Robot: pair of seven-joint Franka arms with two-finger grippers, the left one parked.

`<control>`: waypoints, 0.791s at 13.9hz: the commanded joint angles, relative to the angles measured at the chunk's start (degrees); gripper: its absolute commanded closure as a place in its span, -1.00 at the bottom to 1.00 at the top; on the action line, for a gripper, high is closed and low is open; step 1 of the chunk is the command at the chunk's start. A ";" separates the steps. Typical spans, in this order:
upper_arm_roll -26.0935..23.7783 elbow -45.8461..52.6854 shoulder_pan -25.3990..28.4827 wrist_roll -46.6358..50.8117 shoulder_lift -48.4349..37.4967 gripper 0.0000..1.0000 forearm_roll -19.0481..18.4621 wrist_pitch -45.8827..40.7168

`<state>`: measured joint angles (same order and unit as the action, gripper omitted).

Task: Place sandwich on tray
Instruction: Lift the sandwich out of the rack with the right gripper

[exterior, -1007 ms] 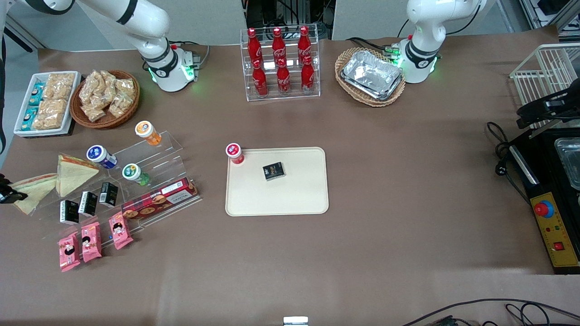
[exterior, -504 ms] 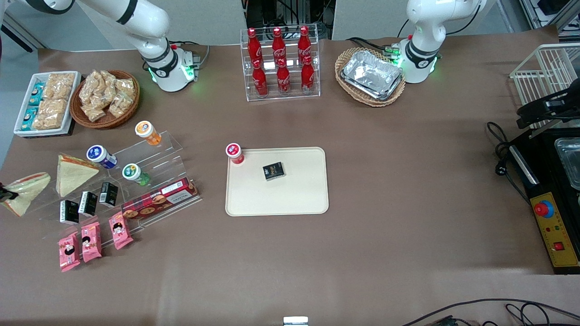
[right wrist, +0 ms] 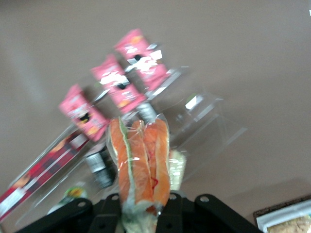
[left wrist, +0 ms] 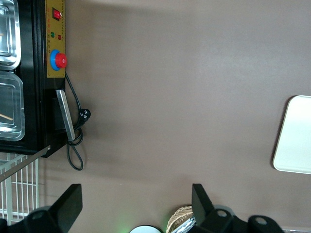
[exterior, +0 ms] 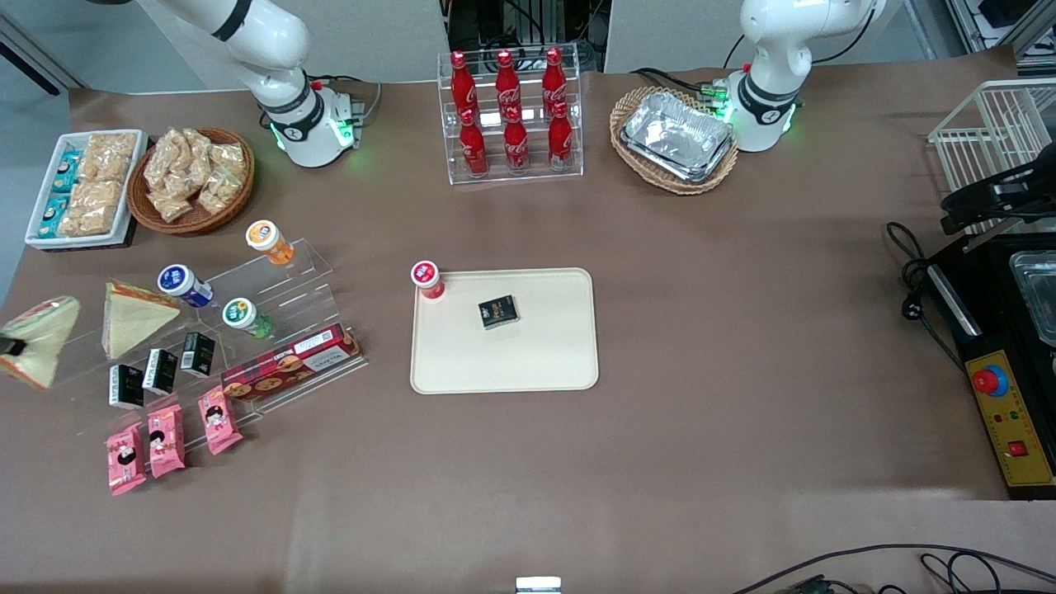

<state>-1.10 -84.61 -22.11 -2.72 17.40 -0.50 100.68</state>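
The clear-wrapped triangular sandwich shows orange filling with a thin green streak and pale yellowish bread, gripped in the black gripper. The flat rectangular plastic tray is plain cream-beige on the dull brown bench. At the sandwich's twelve o'clock in the right wrist view lie three pink snack packets with black-and-white print.

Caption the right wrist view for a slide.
Gripper shut on the wrapped sandwich, lifted above pink snack packets.

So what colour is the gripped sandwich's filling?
Orange with green, on the sandwich in the gripper; right wrist view.
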 commanded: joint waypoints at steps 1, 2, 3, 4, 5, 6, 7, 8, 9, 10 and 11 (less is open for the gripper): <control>-9.50 2.43 -0.21 -6.42 -0.88 0.87 0.68 -5.13; -13.45 2.43 -0.21 -6.59 -1.23 0.87 0.42 -5.75; -17.15 2.43 -0.21 -6.59 -1.49 0.87 0.07 -5.93; -20.49 2.43 -0.04 -6.59 -1.58 0.87 -0.02 -5.84; -23.57 2.34 1.18 -6.51 -1.58 0.86 -0.63 -5.84; -25.60 2.43 2.94 -6.51 -1.41 0.86 -1.68 -5.58; -26.23 2.43 5.48 -6.77 -0.97 0.85 -2.04 -5.06; -26.24 2.43 8.37 -7.38 -0.62 0.84 -2.04 -4.62; -26.24 2.43 11.01 -8.52 -0.01 0.84 -2.04 -3.48; -26.24 2.34 12.95 -10.01 0.43 0.84 -2.04 -2.77; -26.24 2.34 15.58 -12.37 1.13 0.84 -2.04 -2.59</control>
<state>-27.14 -83.33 -11.16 -9.59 16.26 -1.44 96.99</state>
